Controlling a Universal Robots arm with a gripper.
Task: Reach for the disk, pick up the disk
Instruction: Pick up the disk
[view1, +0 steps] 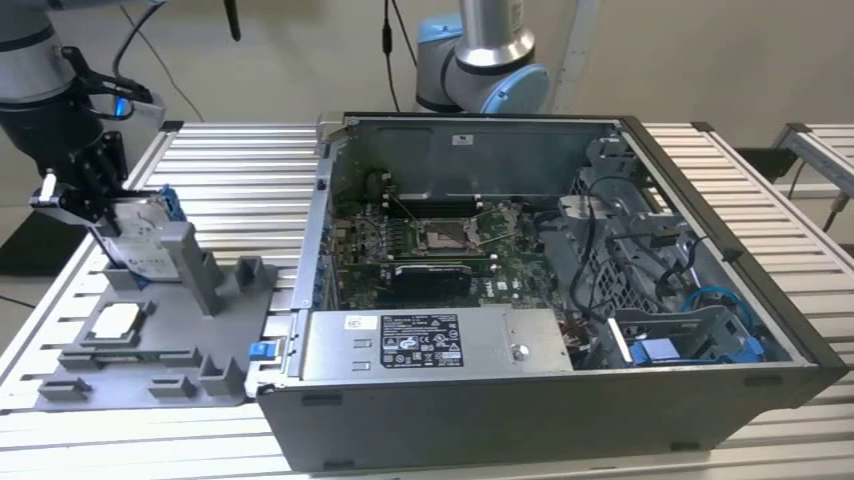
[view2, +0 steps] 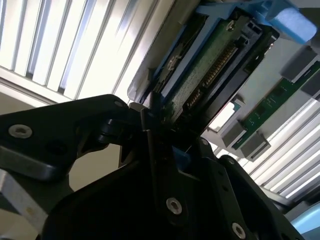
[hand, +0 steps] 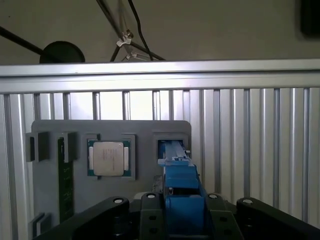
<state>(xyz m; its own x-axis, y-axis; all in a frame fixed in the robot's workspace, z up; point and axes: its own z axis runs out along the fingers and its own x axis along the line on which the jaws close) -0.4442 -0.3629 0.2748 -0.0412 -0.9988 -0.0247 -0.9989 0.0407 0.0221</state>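
Black gripper (view1: 110, 215) clenches the flat silver, blue-framed disk (view1: 144, 250) standing upright in the grey plastic holder (view1: 160, 345).

The arm points its hand (view1: 104, 212) downward, closed on the disk (view1: 144, 245).

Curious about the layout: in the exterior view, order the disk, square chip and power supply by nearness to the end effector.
1. disk, at the end effector.
2. square chip, on the grey tray.
3. power supply, inside the computer case.
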